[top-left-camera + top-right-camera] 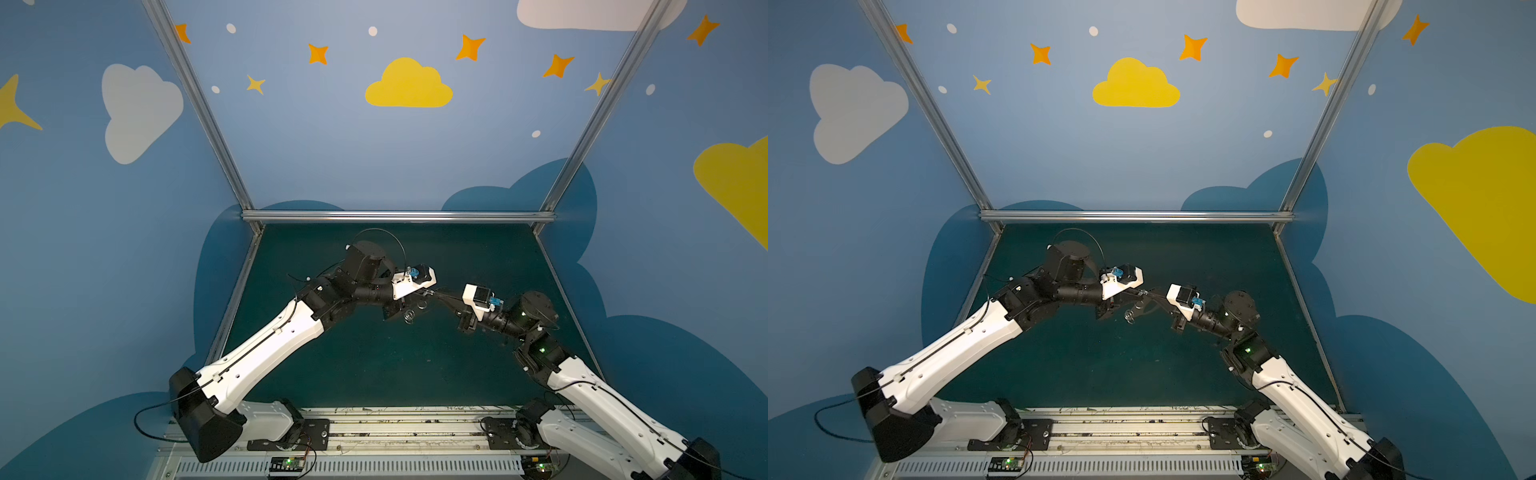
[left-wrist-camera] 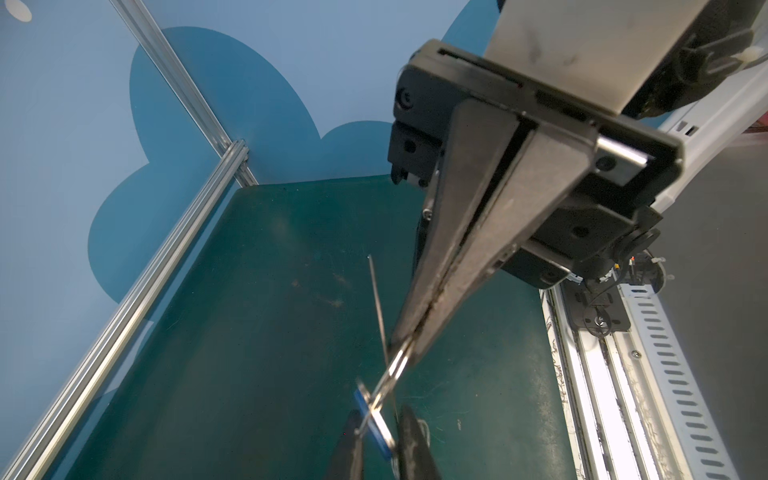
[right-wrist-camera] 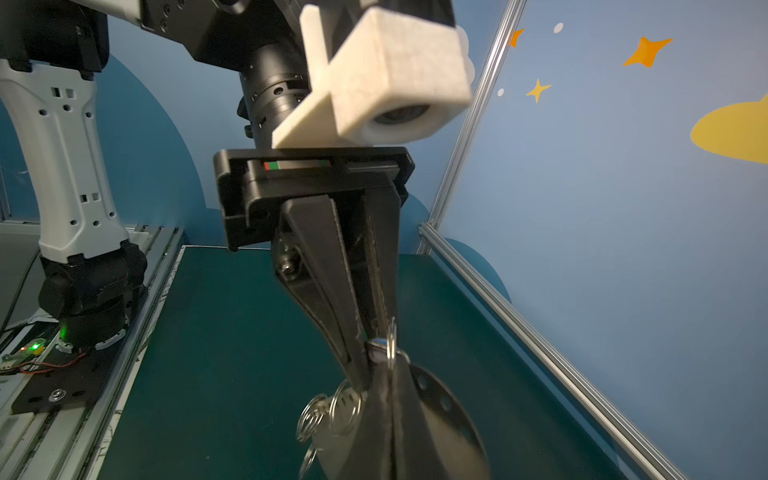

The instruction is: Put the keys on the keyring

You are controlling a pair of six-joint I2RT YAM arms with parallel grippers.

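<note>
**Steel on steel, pinched from both sides**

The key is clamped by its blue plastic head between the fingers of the left gripper. The right gripper has its jaws pressed together on one split ring of the keyring. The grey plate hangs beside those jaws, and the spare rings dangle in a bunch below. In both top views the two grippers meet nose to nose in the air over the middle of the green mat, with nothing resting on it.

The held ring lies across the key's head, touching it. I cannot tell whether the wire has entered the key's hole yet.

Both pieces look light and stiff, so weight should not be the trouble — slip and swing are the likelier problems. The plastic head probably gives the pads better purchase than the smooth blade would, and a grip there leaves the hole's edge free. The ring is springy wire, and I expect its coils to resist parting and snap back. It seems best held close to where the key goes in. The plate pivots freely on the ring and may swing with any quick move — slow, small motions seem wise.
</note>
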